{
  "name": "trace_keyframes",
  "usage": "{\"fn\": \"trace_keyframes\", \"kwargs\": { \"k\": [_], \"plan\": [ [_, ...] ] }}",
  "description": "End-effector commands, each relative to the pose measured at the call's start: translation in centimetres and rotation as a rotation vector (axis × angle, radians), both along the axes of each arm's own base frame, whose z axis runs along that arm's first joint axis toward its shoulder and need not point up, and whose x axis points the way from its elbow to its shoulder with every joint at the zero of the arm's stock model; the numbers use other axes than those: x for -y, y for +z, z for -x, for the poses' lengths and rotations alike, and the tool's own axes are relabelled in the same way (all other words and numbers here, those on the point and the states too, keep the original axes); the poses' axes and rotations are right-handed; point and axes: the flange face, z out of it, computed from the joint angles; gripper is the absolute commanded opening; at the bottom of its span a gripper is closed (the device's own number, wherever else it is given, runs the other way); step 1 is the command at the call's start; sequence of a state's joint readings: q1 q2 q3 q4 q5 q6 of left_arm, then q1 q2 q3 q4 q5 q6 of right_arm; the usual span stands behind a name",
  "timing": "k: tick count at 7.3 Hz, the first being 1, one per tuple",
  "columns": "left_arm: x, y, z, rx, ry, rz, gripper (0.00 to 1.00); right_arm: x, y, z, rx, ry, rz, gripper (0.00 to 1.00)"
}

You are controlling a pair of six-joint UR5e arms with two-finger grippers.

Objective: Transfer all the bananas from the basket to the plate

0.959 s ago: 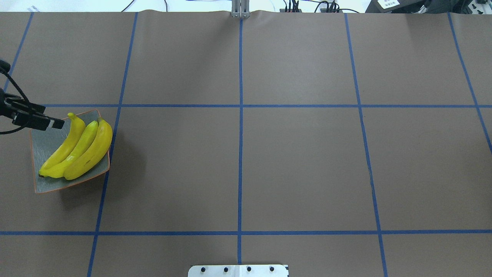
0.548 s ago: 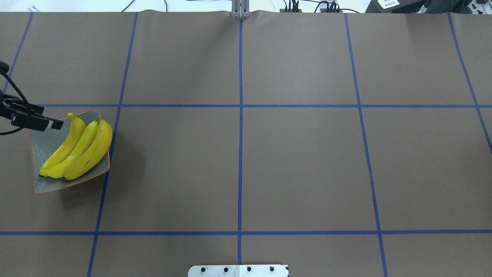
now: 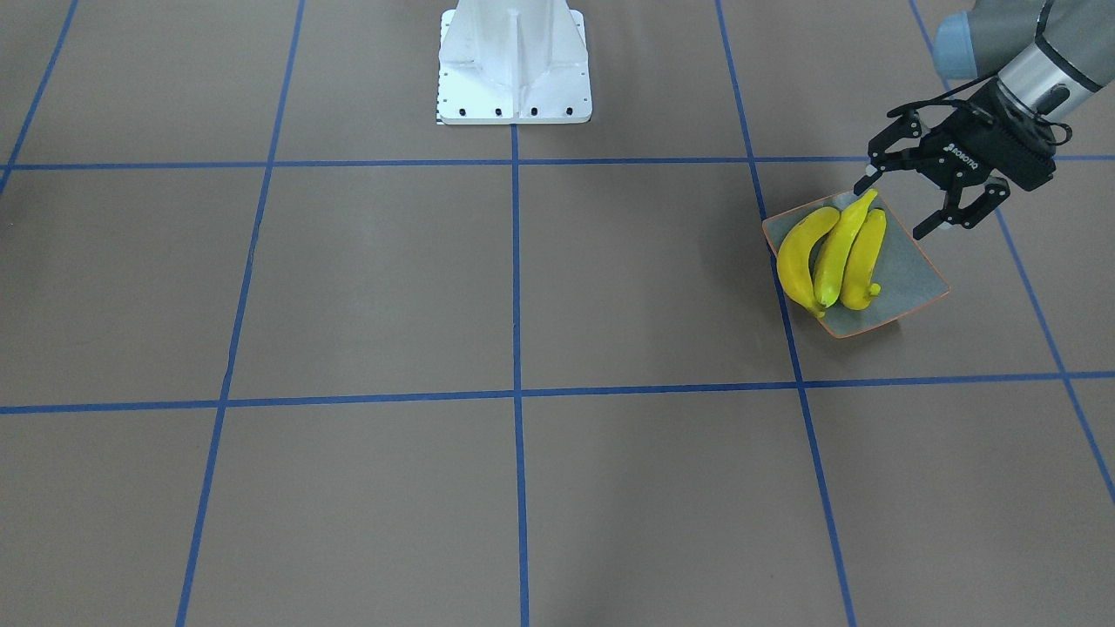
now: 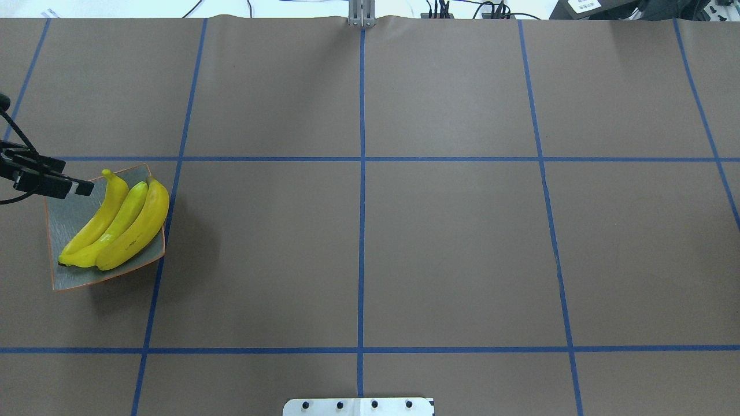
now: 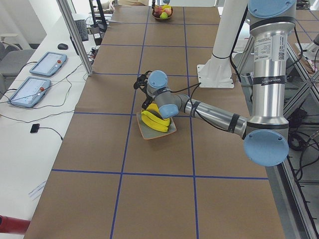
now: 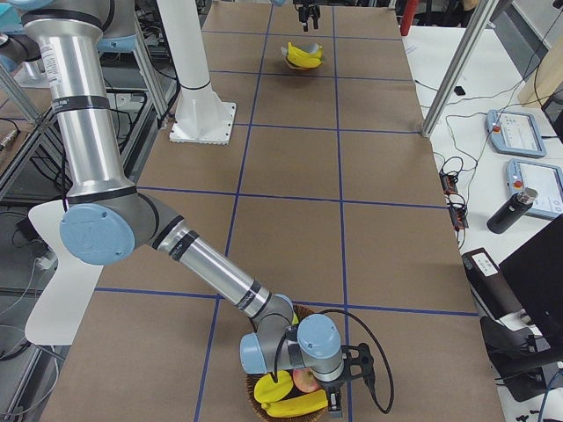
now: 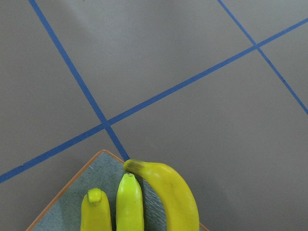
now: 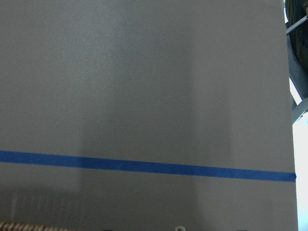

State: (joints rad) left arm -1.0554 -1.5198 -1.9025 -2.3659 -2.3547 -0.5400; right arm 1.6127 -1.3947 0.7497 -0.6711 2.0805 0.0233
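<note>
Starting at the near end of the exterior right view, a woven basket (image 6: 253,396) is seen at the edge of the table (image 6: 290,167). At least one banana (image 6: 295,405) lies in it beside a reddish fruit (image 6: 305,380). The right tool (image 6: 334,404) is lowered over this basket, but whether it is released or clenched cannot be told from that view. Mostly bare table and blue tape (image 8: 144,166) are shown by the right wrist camera.

Farther along, the white robot base (image 6: 202,119) is passed. At the far end the plate (image 3: 910,279) is found, with three bananas (image 3: 836,252) laid side by side on it, touching. The left tool (image 3: 893,207) is held above the plate's left edge, jaws spread wide and nothing gripped.

The bananas are judged to be light and fairly stiff. Their skin is smooth and glossy, so pads could slide on it, and the curve could let one roll in a loose grip. Hold is best taken across the thick middle of the body, not on the stubby stem. The basket banana is crowded by the other fruit, so its exposed side should be approached.

"ROBOTIQ" can be read on the left tool's body. A faint mark on the rightmost banana (image 4: 139,228) on the plate is too small to be read.
</note>
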Motion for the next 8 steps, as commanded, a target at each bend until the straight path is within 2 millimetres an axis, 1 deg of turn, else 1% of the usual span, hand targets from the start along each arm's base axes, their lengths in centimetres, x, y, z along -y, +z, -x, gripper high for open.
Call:
{"fn": "trace_keyframes", "kwargs": {
  "k": [1, 2, 3, 4, 5, 7, 8],
  "plan": [
    [0.0, -0.4, -0.1, -0.004, 0.002, -0.006, 1.0, -0.4, 0.6, -0.3, -0.065, 0.009, -0.002, 0.8],
    [0.1, -0.4, -0.1, -0.004, 0.002, -0.006, 1.0, -0.6, 0.7, -0.3, -0.065, 0.009, 0.001, 0.77],
    [0.1, -0.4, -0.1, -0.004, 0.002, -0.006, 1.0, -0.8, 0.8, -0.2, -0.054, 0.009, 0.005, 0.71],
    [0.1, -0.5, -0.2, -0.004, 0.002, -0.006, 1.0, -0.8, 0.7, 0.1, -0.033, 0.001, 0.005, 0.57],
    [0.1, -0.5, -0.2, -0.004, 0.002, -0.008, 1.0, -0.8, 0.6, 0.5, -0.012, -0.007, 0.004, 0.51],
    [0.1, -0.5, -0.2, -0.004, 0.002, -0.008, 1.0, -0.8, 0.6, 1.0, -0.004, -0.018, 0.005, 0.52],
    [0.2, -0.5, -0.2, -0.004, 0.002, -0.008, 1.0, -0.8, 0.6, 1.0, -0.001, -0.019, 0.005, 0.5]
  ]
}}
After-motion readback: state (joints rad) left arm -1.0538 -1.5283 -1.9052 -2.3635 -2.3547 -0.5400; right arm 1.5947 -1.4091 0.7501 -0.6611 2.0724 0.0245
